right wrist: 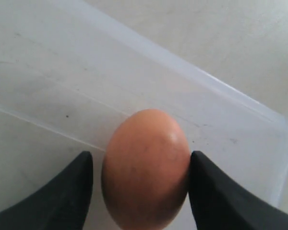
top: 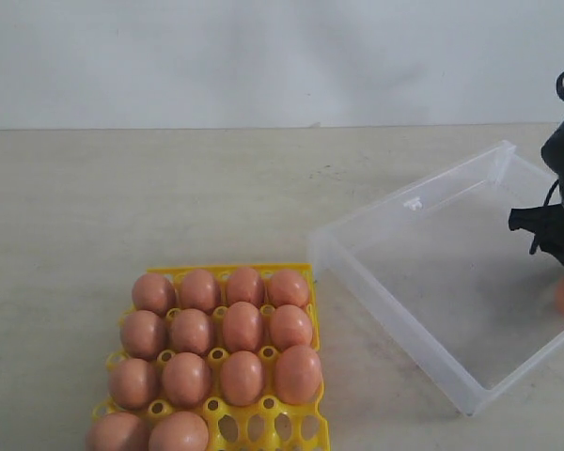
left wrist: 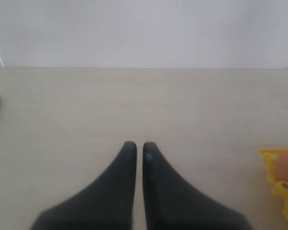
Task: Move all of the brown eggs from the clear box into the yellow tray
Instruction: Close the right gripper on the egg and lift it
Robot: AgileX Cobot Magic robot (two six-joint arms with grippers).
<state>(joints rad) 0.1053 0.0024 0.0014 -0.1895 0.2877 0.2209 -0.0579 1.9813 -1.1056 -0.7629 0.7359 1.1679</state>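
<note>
A bright yellow plastic lattice egg tray sits at the near left of a pale beige table. It holds fourteen smooth reddish-brown eggs in rows, and the front row is cut off by the picture edge. To its right and just beside it lies a large shallow clear plastic box, turned at an angle. At least two brown eggs rest inside this box, at the far right edge of the exterior view. The black right gripper is lowered around one of them with its jaws wide. One finger touches the shell and a thin sliver of light shows at the other, so a firm grip cannot be told. The black left gripper hangs above bare table beside the tray corner, its jaws nearly together and holding nothing.
</note>
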